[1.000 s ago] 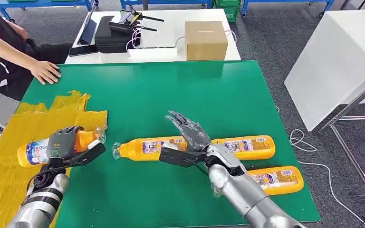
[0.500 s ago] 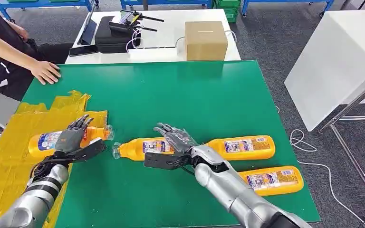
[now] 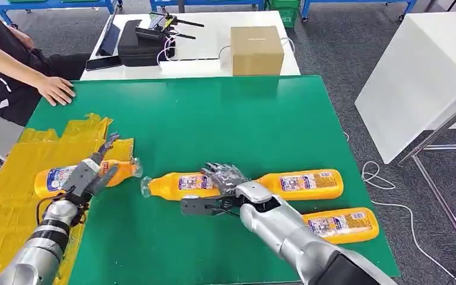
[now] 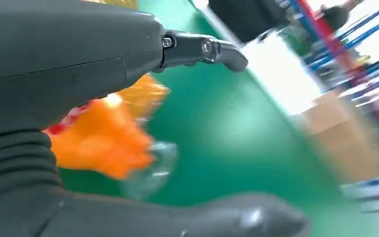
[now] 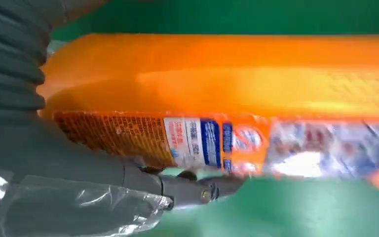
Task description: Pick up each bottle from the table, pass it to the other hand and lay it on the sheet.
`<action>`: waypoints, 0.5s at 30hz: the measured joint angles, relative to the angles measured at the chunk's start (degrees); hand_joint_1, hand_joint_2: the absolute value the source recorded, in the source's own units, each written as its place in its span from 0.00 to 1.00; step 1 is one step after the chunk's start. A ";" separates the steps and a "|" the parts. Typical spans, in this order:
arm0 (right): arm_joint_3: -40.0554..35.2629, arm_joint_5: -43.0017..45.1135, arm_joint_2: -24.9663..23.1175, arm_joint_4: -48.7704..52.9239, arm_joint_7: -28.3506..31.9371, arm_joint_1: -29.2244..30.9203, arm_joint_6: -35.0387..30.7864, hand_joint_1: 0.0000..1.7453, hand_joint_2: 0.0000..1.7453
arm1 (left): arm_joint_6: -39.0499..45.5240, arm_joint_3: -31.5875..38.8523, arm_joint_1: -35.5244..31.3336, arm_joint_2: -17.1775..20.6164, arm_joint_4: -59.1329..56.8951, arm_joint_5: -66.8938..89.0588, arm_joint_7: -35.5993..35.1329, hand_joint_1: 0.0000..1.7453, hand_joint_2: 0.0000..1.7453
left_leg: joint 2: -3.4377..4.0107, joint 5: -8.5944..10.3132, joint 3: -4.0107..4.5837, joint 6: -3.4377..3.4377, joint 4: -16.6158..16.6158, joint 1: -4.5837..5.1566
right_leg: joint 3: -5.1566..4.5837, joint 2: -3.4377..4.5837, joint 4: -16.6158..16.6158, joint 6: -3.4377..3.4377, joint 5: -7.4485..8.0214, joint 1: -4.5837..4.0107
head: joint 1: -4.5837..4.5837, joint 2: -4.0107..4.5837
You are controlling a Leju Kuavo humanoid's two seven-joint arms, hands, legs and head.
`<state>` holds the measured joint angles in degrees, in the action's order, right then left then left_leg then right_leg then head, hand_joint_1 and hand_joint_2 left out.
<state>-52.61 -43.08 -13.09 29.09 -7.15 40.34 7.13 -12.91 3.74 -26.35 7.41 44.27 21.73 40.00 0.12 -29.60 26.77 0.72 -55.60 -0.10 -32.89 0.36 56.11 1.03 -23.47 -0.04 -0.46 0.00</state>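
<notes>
An orange bottle (image 3: 56,177) lies on its side on the yellow sheet (image 3: 12,202), its clear cap toward the green table. My left hand (image 3: 90,172) hovers over its neck end with fingers spread and nothing in it; the left wrist view shows the blurred bottle (image 4: 103,143) beyond that hand (image 4: 54,64). My right hand (image 3: 227,185) lies across the base of a second bottle (image 3: 181,184) on the table, fingers draped over it, thumb stretched along its near side. Up close, this bottle (image 5: 227,84) lies between the thumb and index finger of the right hand (image 5: 29,148).
Two more orange bottles lie to the right, one (image 3: 303,183) in line with the second and one (image 3: 344,224) nearer the front edge. A person's hand (image 3: 56,90) rests on the table's far left corner. A cardboard box (image 3: 257,49) and a black case (image 3: 139,43) sit on the white table behind.
My left hand has let go of the bottle, which now lies on the sheet, and its fingers have spread. My right hand has come down leftward onto the second bottle.
</notes>
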 measured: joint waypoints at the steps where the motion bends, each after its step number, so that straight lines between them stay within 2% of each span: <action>1: -0.43 -0.55 -0.13 -0.79 -0.24 0.47 0.68 1.00 1.00 | -2.36 0.30 0.29 -0.09 1.69 -3.88 0.00 0.00 0.00 | 0.00 0.00 0.00 0.00 0.00 0.00 | 0.01 -0.01 0.00 0.00 0.00 0.00 | 0.02 0.00; 4: -1.35 -1.53 -0.41 -2.75 -0.66 1.42 1.57 1.00 1.00 | -7.13 1.61 0.80 -0.48 5.28 -10.71 0.00 0.00 0.00 | 0.00 0.00 -0.04 0.01 0.00 0.01 | 0.05 -0.01 -0.01 0.00 0.00 0.03 | 0.04 0.00; 10: -2.08 -1.16 -0.81 -4.35 -0.63 2.35 1.33 1.00 1.00 | -11.09 3.71 1.33 -1.01 7.93 -14.79 0.00 0.00 0.00 | 0.00 0.00 -0.22 0.01 0.00 0.02 | 0.24 -0.01 -0.03 0.00 0.00 0.05 | 0.02 0.00; 15: -0.81 1.34 -0.94 -4.50 0.46 1.84 -4.18 1.00 1.00 | -17.69 6.95 1.73 -1.57 7.93 -21.90 -1.83 0.00 0.00 | 0.00 0.00 -0.22 0.01 0.00 0.02 | 0.23 0.00 -0.02 0.00 0.00 0.06 | 0.04 0.00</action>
<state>-53.42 -41.75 -14.03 24.59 -6.69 42.18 2.95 -30.60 10.68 -24.62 5.84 52.19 -0.17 38.16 0.12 -29.60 26.55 0.73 -55.60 -0.08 -32.66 0.36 56.09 1.03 -23.47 0.02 -0.42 0.00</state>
